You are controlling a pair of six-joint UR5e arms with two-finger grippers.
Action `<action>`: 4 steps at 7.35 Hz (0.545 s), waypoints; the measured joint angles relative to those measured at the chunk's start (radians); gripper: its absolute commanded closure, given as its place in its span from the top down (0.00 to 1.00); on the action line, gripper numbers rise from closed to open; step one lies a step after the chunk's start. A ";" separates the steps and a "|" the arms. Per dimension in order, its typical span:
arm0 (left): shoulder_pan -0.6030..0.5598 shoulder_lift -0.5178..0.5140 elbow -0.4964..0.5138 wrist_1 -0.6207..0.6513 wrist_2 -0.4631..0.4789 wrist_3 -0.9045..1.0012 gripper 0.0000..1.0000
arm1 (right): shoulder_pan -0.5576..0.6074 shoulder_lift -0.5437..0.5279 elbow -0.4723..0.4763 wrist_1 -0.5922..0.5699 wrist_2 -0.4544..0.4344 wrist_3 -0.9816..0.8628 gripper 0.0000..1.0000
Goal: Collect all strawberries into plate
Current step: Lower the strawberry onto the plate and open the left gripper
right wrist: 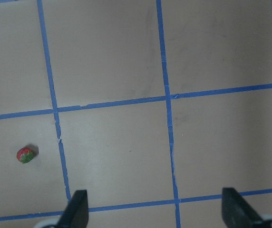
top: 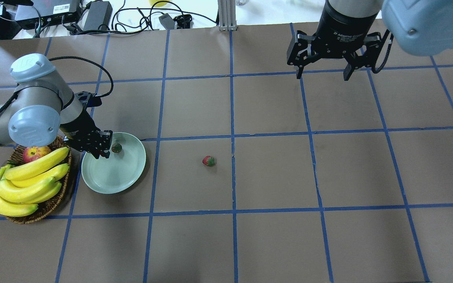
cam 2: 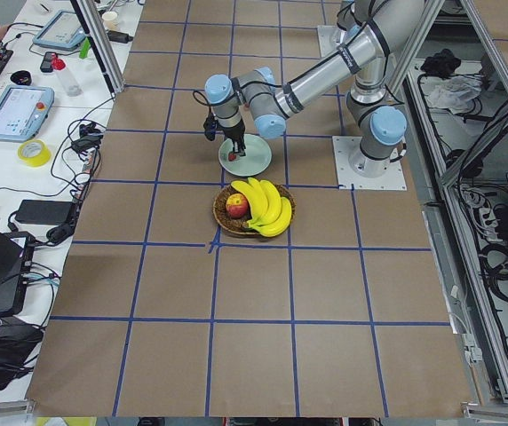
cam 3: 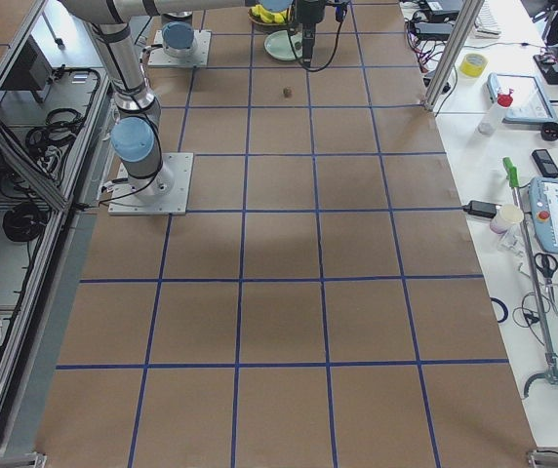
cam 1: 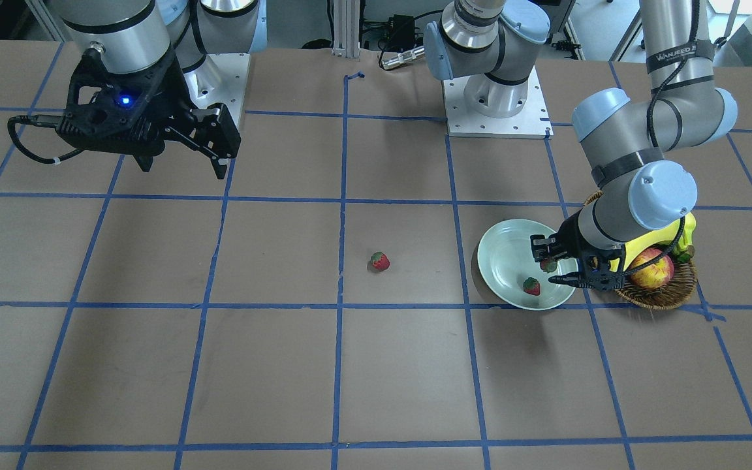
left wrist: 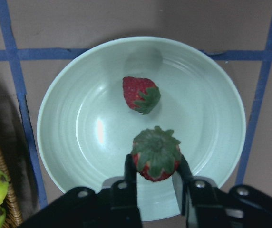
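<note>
My left gripper (left wrist: 155,164) is shut on a strawberry (left wrist: 156,158) with its green cap up, and holds it just above the pale mint plate (left wrist: 79,142). A second strawberry (left wrist: 140,94) lies in the plate; it also shows in the front view (cam 1: 531,286). The third strawberry (top: 209,160) lies on the brown table to the right of the plate (top: 128,177) and shows in the right wrist view (right wrist: 25,155). My right gripper (top: 323,74) is open and empty, high over the far right of the table.
A brown wicker basket (top: 41,208) with bananas (top: 26,181) and a red-yellow apple (top: 34,153) stands right beside the plate, under my left arm. Blue tape lines grid the brown table.
</note>
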 measured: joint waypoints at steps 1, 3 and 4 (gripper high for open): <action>-0.002 -0.001 0.003 0.001 0.020 -0.008 0.88 | 0.000 0.000 0.000 0.000 0.000 0.000 1.00; -0.032 0.014 0.045 -0.005 0.005 -0.050 0.92 | 0.000 0.001 0.000 0.000 0.002 0.000 1.00; -0.072 0.022 0.080 -0.028 -0.001 -0.091 0.92 | 0.000 0.002 0.000 0.000 0.002 0.000 1.00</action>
